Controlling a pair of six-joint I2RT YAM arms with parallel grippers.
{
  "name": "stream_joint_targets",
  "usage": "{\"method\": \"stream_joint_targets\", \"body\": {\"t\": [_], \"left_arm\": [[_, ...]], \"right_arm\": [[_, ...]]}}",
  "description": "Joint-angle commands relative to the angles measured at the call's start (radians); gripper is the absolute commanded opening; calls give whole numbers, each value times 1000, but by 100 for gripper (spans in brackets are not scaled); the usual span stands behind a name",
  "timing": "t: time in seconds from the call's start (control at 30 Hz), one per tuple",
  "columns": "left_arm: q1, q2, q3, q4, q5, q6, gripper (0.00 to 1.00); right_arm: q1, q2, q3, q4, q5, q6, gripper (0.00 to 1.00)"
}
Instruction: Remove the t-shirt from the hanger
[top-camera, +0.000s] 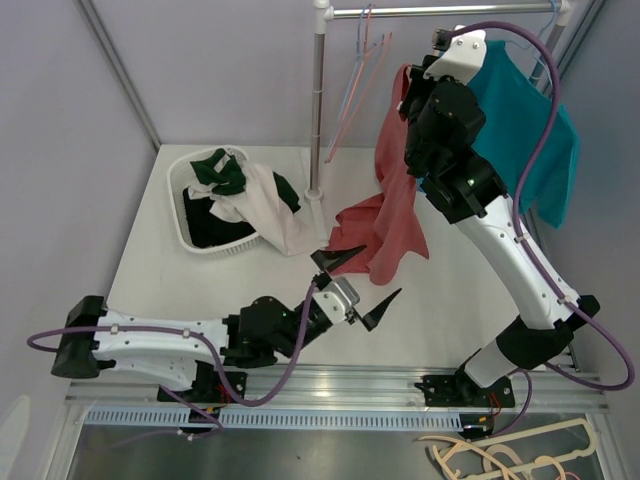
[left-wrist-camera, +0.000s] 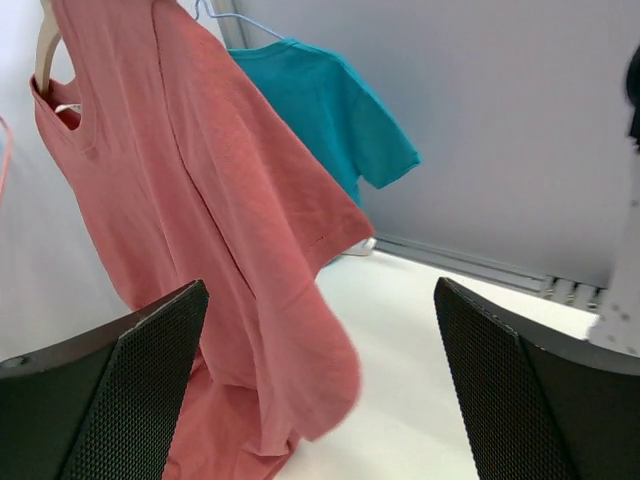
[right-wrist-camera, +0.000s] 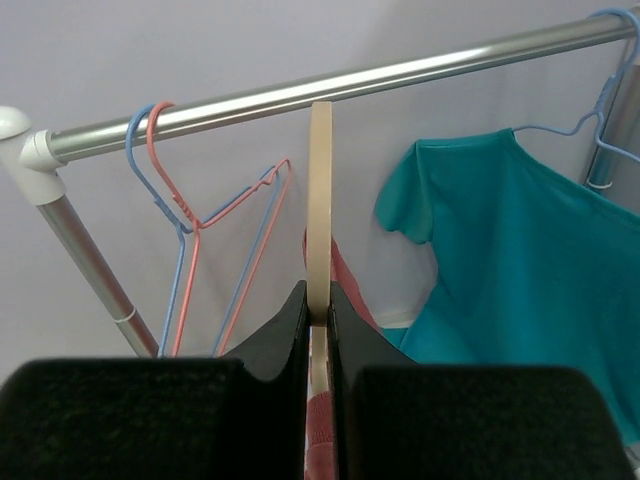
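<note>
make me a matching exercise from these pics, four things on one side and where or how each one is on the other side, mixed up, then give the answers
Column one
1. salmon t-shirt
2. teal t-shirt
3. left gripper
4. right gripper

Column two
A. shut on the cream hanger
B. hanging on a blue hanger at the right end of the rail
C. open, high over the table
D. drooping from its hanger down toward the table

Pairs: 1-D, 2-B, 3-C, 4-A
</note>
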Motion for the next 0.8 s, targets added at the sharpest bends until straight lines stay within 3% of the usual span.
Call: {"method": "stream_joint_targets", "body": {"t": [0.0,0.13,0.5,0.53,0.57,0.67,0.7,0.73,0.77], "left_arm": [[-2,68,28,175,-70,82,100],[17,188,149,169,-124,148,99],[94,276,306,23,-136,53,97],[94,282,312,23,-147,62,92],[94,291,315,26,-156,66,73],[97,305,356,-34,-162,56,29],[96,311,361,-43,-162,56,22],[96,313,366,-54,-164,50,7],[96,311,370,-58,-162,47,1]], "right_arm": [[31,-5,58,58,45,-1,0],[76,-13,56,75,66,-22,0],[119,-56,7,114,57,-39,0],[119,-59,4,119,56,-41,0],[119,-59,4,119,53,-41,0],[119,-59,4,119,44,-36,0],[119,-58,2,122,42,-36,0],[119,-56,4,133,40,-39,0],[119,-54,4,136,42,-44,0]]}}
